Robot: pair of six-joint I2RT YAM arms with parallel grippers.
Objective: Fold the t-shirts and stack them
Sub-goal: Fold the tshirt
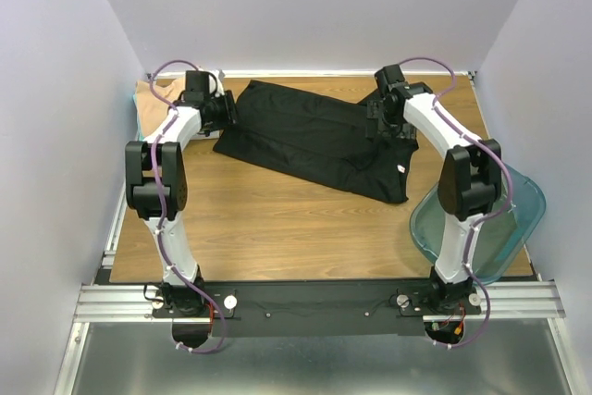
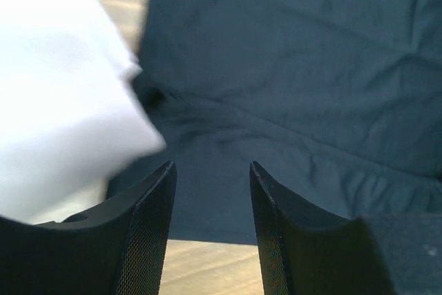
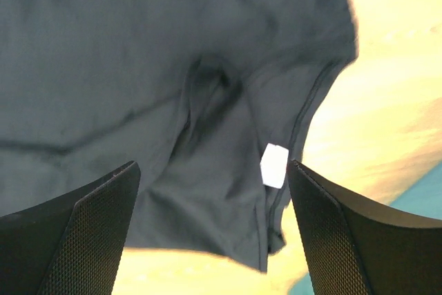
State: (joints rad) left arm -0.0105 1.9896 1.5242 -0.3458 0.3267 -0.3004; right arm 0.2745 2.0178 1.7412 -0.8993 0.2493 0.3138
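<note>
from above, we see the black t-shirt lying crumpled on the far table, with our left gripper and right gripper at its opposite ends, placed, we judge, to spread it. the left wrist shows released jaws over its edge, beside pale cloth. the right wrist shows jaws wide apart, empty, above the white tag.
</note>
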